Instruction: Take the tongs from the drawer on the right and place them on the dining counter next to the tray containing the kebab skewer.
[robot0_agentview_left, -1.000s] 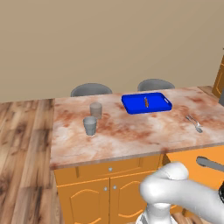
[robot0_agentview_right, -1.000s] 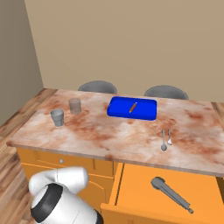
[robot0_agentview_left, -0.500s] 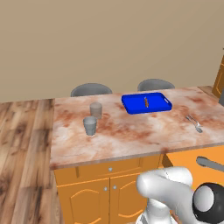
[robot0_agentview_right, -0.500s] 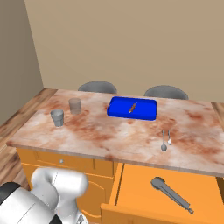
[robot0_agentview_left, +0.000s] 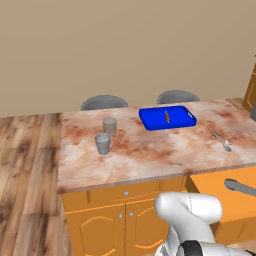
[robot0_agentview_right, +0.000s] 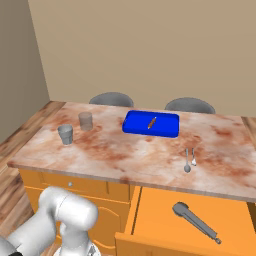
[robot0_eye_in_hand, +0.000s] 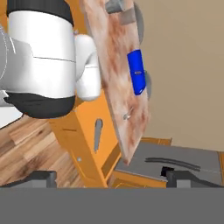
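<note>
- Drawer (robot0_agentview_right: 165, 225) stands pulled open below the right end of the dining counter (robot0_agentview_right: 125, 152), flat orange-brown front toward the base
- Tongs (robot0_agentview_right: 196, 222) lie flat on the drawer floor, diagonal, rounded scoop end toward the counter, thin end toward the drawer's front right corner; nothing touching them
- Left base view: only the scoop end of the tongs (robot0_agentview_left: 241, 187) shows, at the right edge of the picture
- Tray (robot0_agentview_right: 151, 123), bright blue, sits on the far side of the counter, about mid-width; kebab skewer (robot0_agentview_right: 151, 122) lies inside it, near the middle, angled
- Small shiny utensils (robot0_agentview_right: 189, 159) rest on the stone to the right of the tray, well apart from it, above the drawer
- Two grey cups (robot0_agentview_right: 75, 128) stand near each other on the left part of the counter, well clear of the tray
- Two grey chair backs (robot0_agentview_right: 111, 99) show behind the far edge
- Hand view (rolled hard, counter edge running nearly vertical): gripper (robot0_eye_in_hand: 107, 177) with its two dark tips wide apart at the bottom corners, so jaws spread and holding nothing
- Same view: tongs (robot0_eye_in_hand: 97, 134) seen as a slim grey shape in the drawer, tray (robot0_eye_in_hand: 137, 72) a blue strip on the counter top, gripper well apart from both
</note>
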